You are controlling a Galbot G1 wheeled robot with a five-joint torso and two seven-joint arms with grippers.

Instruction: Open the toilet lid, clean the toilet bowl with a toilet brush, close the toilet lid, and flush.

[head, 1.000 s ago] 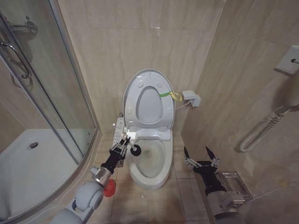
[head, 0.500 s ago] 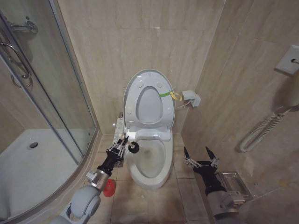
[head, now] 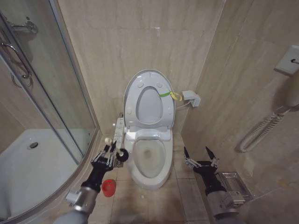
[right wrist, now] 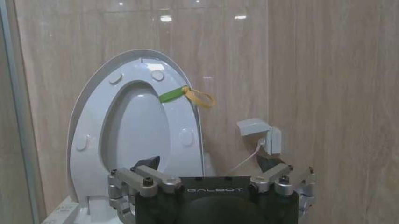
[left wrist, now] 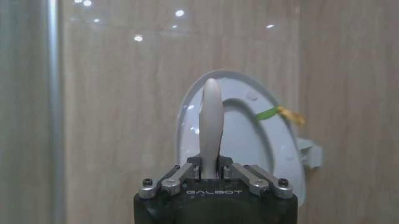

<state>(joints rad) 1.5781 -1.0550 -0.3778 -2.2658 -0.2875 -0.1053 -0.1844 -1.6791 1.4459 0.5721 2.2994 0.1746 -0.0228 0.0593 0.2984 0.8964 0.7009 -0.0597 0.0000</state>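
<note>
The toilet bowl (head: 148,161) serves as the landmark here. The toilet lid (head: 149,100) stands upright behind the bowl against the wall, seat raised with it, its yellow-green band (head: 169,95) hanging at the edge nearer the right gripper; it sits that way so the basin is open for scrubbing.

The left gripper (head: 110,157) hovers just beside the bowl's rim, on the side where the white button strip (head: 119,130) runs, above the floor tiles. Its fingers are clamped on the toilet brush (head: 117,151): in the left wrist view the pale handle (left wrist: 210,128) rises straight out from between the closed jaws. The black bristle head appears to sit just outside the rim, not over the water, though it is small and hard to separate from the fingers. The red cup (head: 108,187) stands on the floor near the bowl's front corner, below the gripper, so the brush is probably being held clear for returning.

The right gripper (head: 201,157) waits on the bowl's other side, fingers spread and empty.
</note>
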